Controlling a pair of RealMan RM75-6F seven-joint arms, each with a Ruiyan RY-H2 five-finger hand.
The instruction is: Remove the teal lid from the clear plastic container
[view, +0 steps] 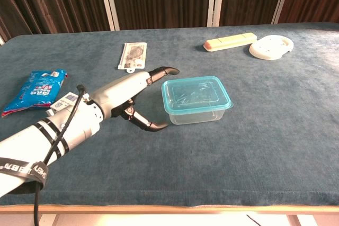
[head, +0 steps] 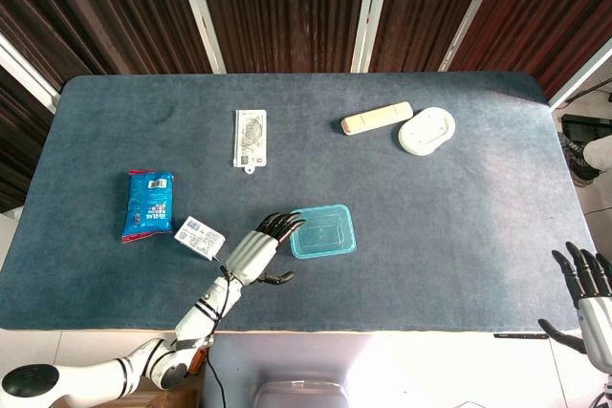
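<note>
Teal lid (view: 195, 92) (near edge behind left hand (view: 139, 92))

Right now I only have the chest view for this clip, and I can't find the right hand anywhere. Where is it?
Observer: The head view shows the right hand by the table's near right corner, fingers apart, holding nothing.
Operator: The left forearm covers part of the white carton. Is it being touched?
Observer: No. From above the carton lies free on the cloth, to the left of the left hand, with a gap between them.
Operator: Are the fingers on the teal lid?
Observer: From above, the fingertips reach the lid's left edge. I cannot tell whether they touch it.
</note>
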